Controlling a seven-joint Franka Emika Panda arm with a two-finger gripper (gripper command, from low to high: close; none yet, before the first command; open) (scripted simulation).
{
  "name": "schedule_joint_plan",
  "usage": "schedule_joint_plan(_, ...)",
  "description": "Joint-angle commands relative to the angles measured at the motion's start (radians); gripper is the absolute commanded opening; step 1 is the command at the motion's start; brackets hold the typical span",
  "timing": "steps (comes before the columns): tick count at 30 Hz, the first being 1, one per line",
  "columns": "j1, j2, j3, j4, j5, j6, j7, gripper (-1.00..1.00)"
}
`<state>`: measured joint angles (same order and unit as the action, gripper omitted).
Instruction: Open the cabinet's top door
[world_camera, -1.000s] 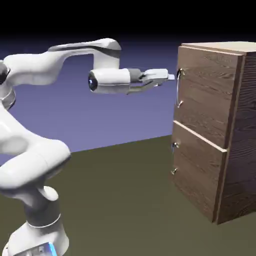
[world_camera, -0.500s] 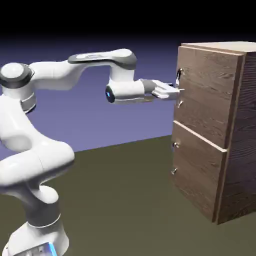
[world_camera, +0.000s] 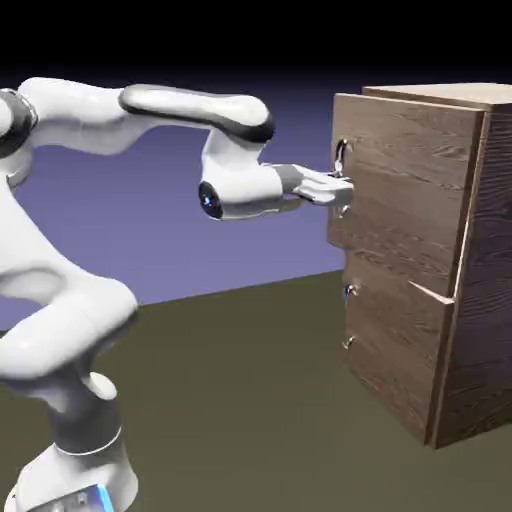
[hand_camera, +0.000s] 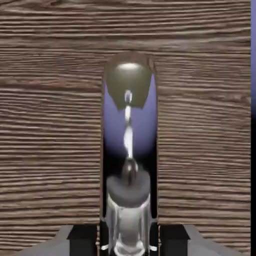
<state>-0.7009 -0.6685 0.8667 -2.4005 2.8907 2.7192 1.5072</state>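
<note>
Closest to you in the hand view is the gripper (hand_camera: 129, 245). Its 2 grey fingers (hand_camera: 75, 240) sit at 6 o'clock, at the bottom edge, and they are squeezed tight on the handle (hand_camera: 128, 150). The handle is a shiny silver bar. It runs up the middle from 6 o'clock toward 12 o'clock, and it mirrors the blue-violet wall like a little looking glass. All around it you see only brown wood with lines in it. That wood is the top door (hand_camera: 50, 125). At 3 o'clock, right at the edge, a thin strip of blue peeks past the wood.

Now look at the exterior view. The big white arm (world_camera: 60, 300) comes up from 7 o'clock and bends over the top. Its hand points flat toward 3 o'clock. There the gripper (world_camera: 338, 190) is clenched on the handle (world_camera: 340, 165), near the door's edge at 9 o'clock.

The top door (world_camera: 410, 180) is the bigger, upper panel. It is a little bit open. Its handle side sticks out from the cabinet (world_camera: 485, 300), and you can see a gap under its bottom corner.

Below it is the lower panel (world_camera: 395, 350), flat against the front, with its own small handle (world_camera: 349, 292). The cabinet stands on the floor (world_camera: 250, 400), at 3 o'clock in the picture.
</note>
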Motion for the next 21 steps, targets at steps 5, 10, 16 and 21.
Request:
schedule_joint_plan(5,0.181,0.076,-0.167,-0.018,0.028,0.005,-0.146,-1.00)
schedule_joint_plan(10,0.348,0.078,-0.331,-0.075,-0.070,-0.020,-0.139,-1.00)
schedule_joint_plan(16,0.481,0.000,-0.495,-0.191,-0.331,-0.105,0.031,-1.00)
schedule_joint_plan(21,0.550,-0.070,-0.624,-0.278,-0.548,-0.194,0.155,-1.00)
